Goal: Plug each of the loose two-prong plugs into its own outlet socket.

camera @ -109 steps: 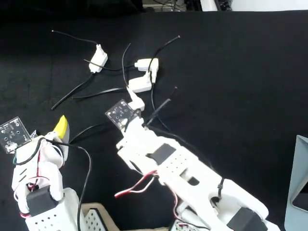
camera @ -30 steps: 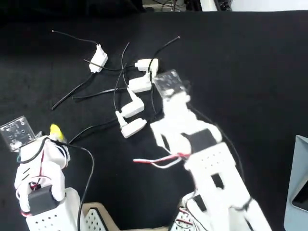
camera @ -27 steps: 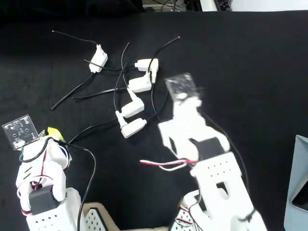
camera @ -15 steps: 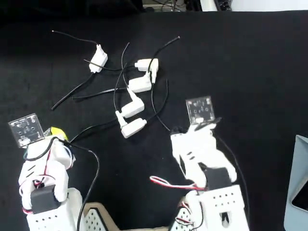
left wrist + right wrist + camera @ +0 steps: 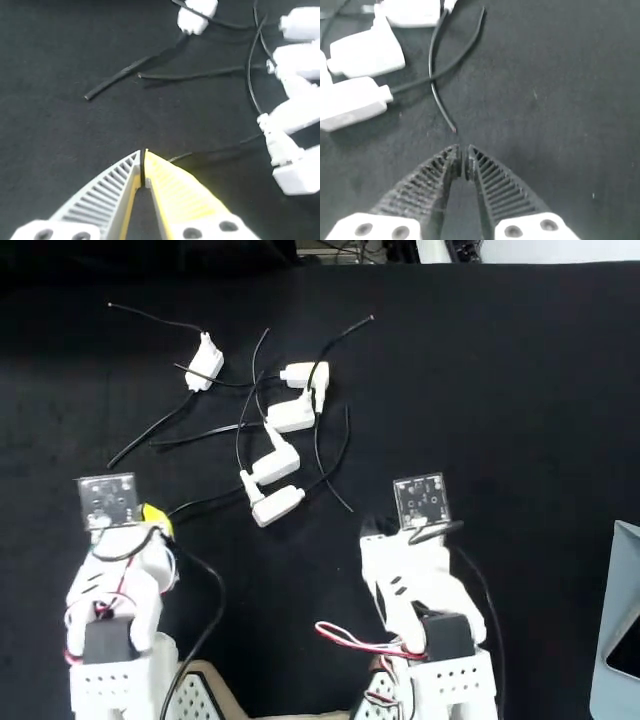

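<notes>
Both pinched together and empty, the left claw (image 5: 144,154) and right claw (image 5: 463,151) hang over the black table (image 5: 520,390), just short of scattered white plugs (image 5: 292,418).

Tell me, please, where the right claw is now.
The right claw, shut and empty, sits low and right of centre in the high view; the loose end of a black wire lies just ahead, white plugs farther left.

Covered edge to edge in matte black cloth (image 5: 520,390). Bright white strip (image 5: 560,250) along the upper right. Grey-blue panel (image 5: 618,620) at lower right edge. Tan board (image 5: 215,692) at bottom, left of centre.
</notes>
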